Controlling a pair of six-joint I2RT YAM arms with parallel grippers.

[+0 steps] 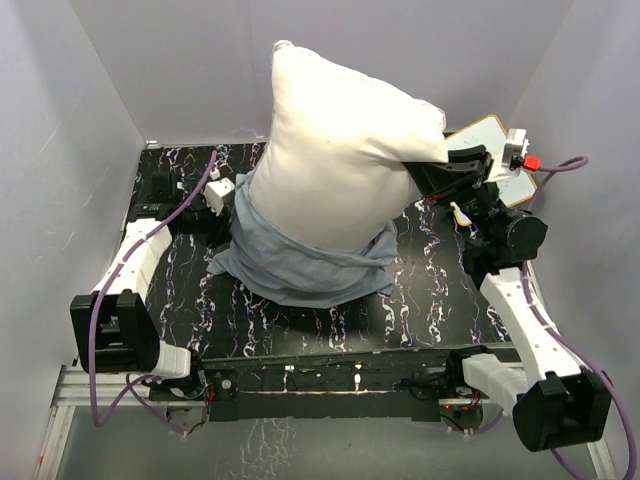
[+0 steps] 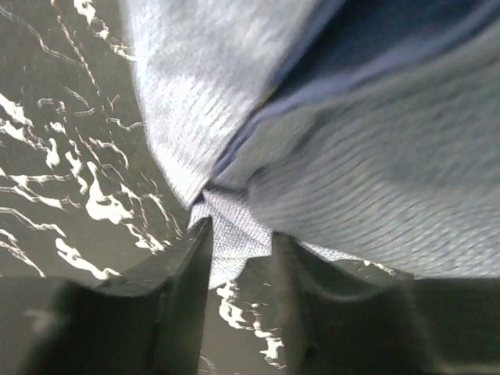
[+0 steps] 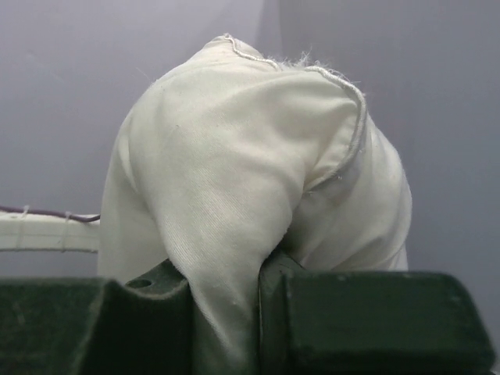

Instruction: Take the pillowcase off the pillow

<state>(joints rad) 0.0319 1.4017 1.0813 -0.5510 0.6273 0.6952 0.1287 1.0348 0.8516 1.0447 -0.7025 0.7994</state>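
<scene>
1 gripper has hold of cloth, as we see it: the right gripper (image 3: 225,297) is clamped on a corner of the big plump white pillow (image 1: 340,150), which stands tilted at the centre of the black marbled table (image 1: 430,300), its top toward 12 o'clock. The left gripper (image 2: 238,258) is partly open at a fold of the navy-blue fabric pillowcase (image 1: 300,265), which is bunched with its paler grey-blue side outward around the pillow's lower end, at its 9 o'clock side.

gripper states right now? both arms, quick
Left gripper: partly open, at a fold of the pillowcase.
Right gripper: closed, gripping a fold of the pillow.
</scene>
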